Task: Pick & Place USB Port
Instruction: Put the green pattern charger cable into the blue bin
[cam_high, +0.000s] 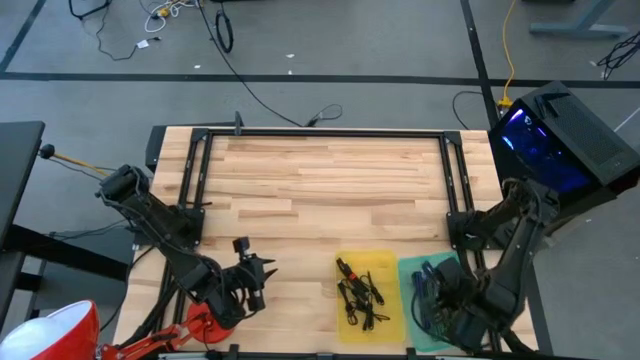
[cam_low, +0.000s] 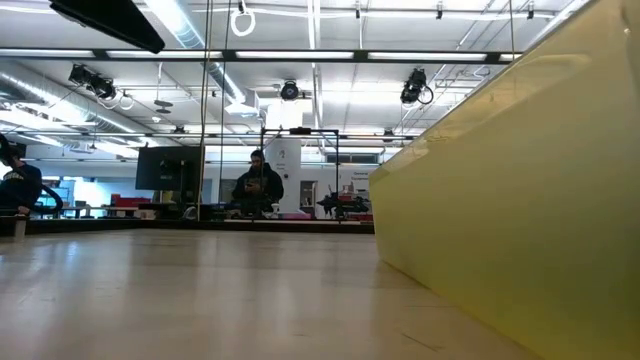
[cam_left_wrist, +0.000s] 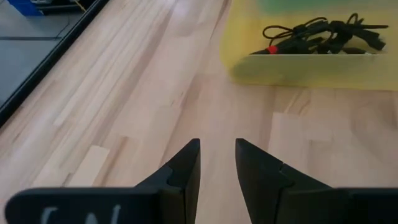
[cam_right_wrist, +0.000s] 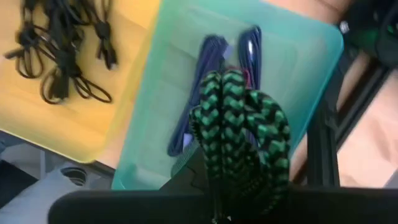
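My right gripper (cam_high: 442, 302) points down over the green tray (cam_high: 412, 270) at the table's near right and is shut on a coiled green-and-black braided cable (cam_right_wrist: 239, 118). Blue cables (cam_right_wrist: 214, 56) lie in that tray. Left of it is the yellow tray (cam_high: 388, 262), holding several black cables (cam_high: 360, 295). My left gripper (cam_high: 262, 275) hangs over bare wood near the front edge, left of the yellow tray. It is open (cam_left_wrist: 217, 148) with nothing between its fingers and faces the yellow tray (cam_left_wrist: 298, 65). My right gripper holds the braided cable by its bunched loops (cam_right_wrist: 231, 146), coming from above with the fingers pointing down. The loops cover the fingertips, so the exact place of contact is hidden. The coil is lifted clear above the green tray (cam_right_wrist: 298, 56).
A black metal frame (cam_high: 320, 133) runs along the table's far and side edges. A computer case with blue lights (cam_high: 550, 135) stands past the right edge. Bare wood (cam_high: 320, 190) fills the table's middle and far part. In the low view the yellow tray's wall (cam_low: 520, 180) fills the right.
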